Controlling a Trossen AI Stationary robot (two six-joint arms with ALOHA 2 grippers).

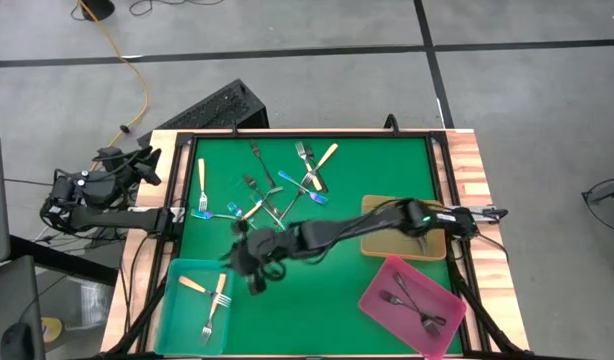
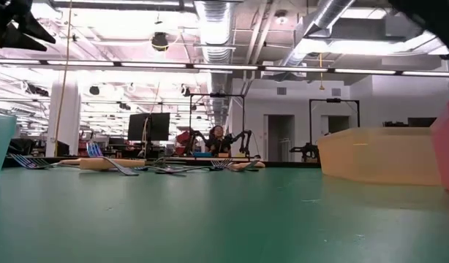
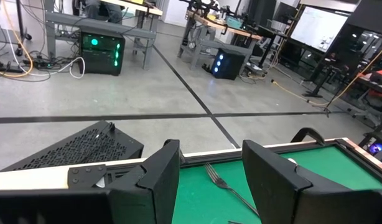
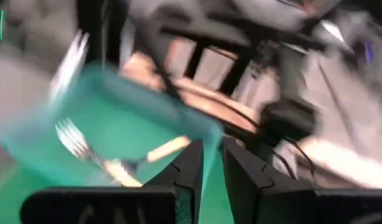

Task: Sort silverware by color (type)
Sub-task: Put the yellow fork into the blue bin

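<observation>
Silverware (image 1: 277, 190) lies scattered on the green counter (image 1: 387, 170) in the high view: cream-handled, dark and blue forks mixed near the far middle. A teal tray (image 1: 177, 310) at the near left holds cream-handled forks (image 1: 215, 305), a pink tray (image 1: 382, 300) at the near right holds dark forks (image 1: 415, 300), and a tan tray (image 1: 372, 240) sits just behind the pink one. The right claw (image 1: 252, 262) reaches across to just beside the teal tray; the left claw (image 1: 142, 165) waits off the counter's far left corner.

Low view: forks (image 2: 166, 166) lie flat far back, the tan tray (image 2: 378, 155) at right.

Left wrist view: the left claw (image 3: 209, 180) stands part open and empty, a dark fork (image 3: 225, 185) well beyond it.

Right wrist view: the right claw (image 4: 211, 158) is nearly closed with nothing visibly held, above the teal tray (image 4: 29, 149) and its cream-handled fork (image 4: 110, 158).
</observation>
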